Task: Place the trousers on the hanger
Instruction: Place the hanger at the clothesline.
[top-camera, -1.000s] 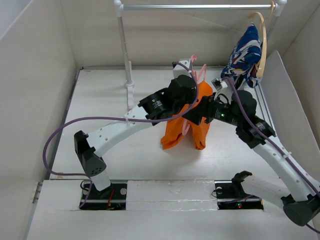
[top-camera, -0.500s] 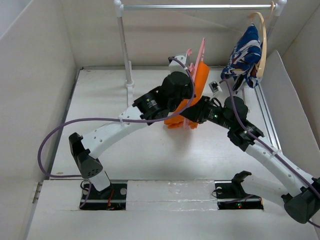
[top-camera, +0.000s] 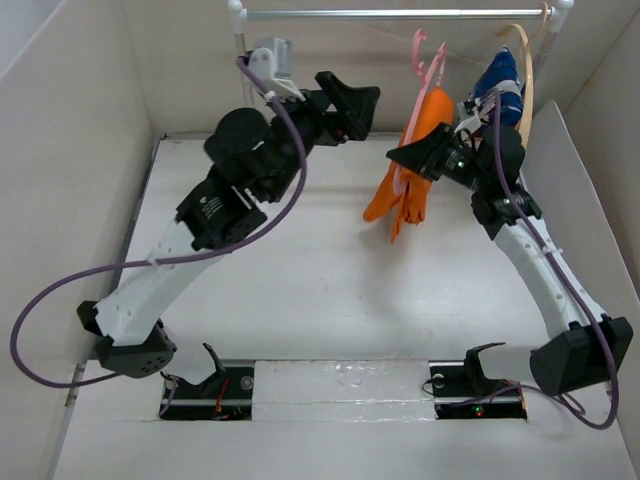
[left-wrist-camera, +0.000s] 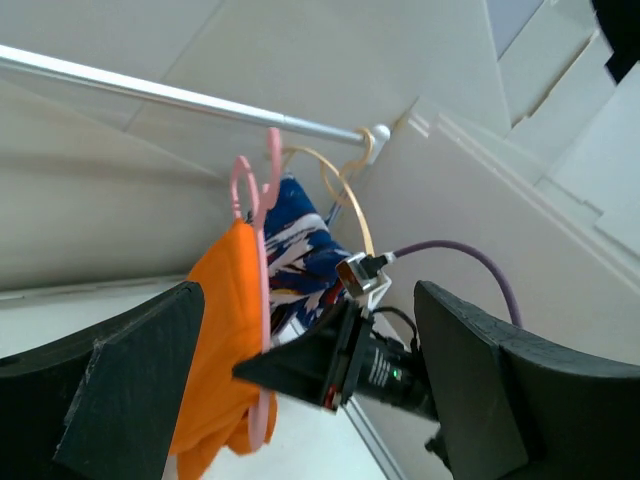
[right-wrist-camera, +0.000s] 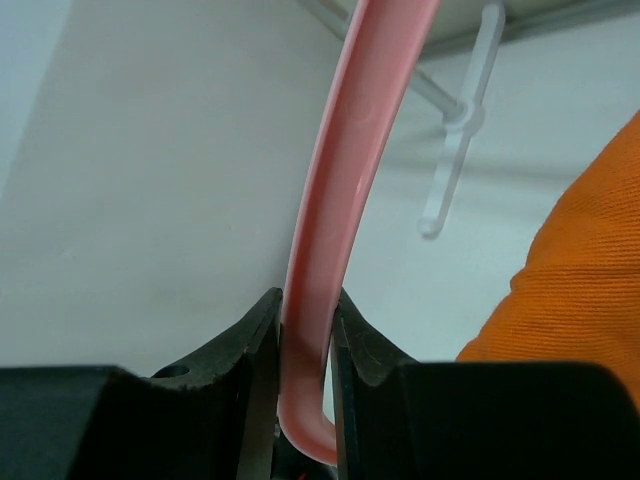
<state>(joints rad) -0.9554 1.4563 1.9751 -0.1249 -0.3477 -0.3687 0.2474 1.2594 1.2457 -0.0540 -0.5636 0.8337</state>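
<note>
Pink hanger stiff, thin, likely slippery; right gripper clamped on its rim beside limp orange trousers; left gripper apart, empty.

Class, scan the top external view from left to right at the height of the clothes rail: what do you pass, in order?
rail post → left gripper → pink hanger → tan hanger

I have the trousers draped on the hanger under the rail at the bench's far edge, between my left gripper and right gripper; another garment hangs far right.
</note>
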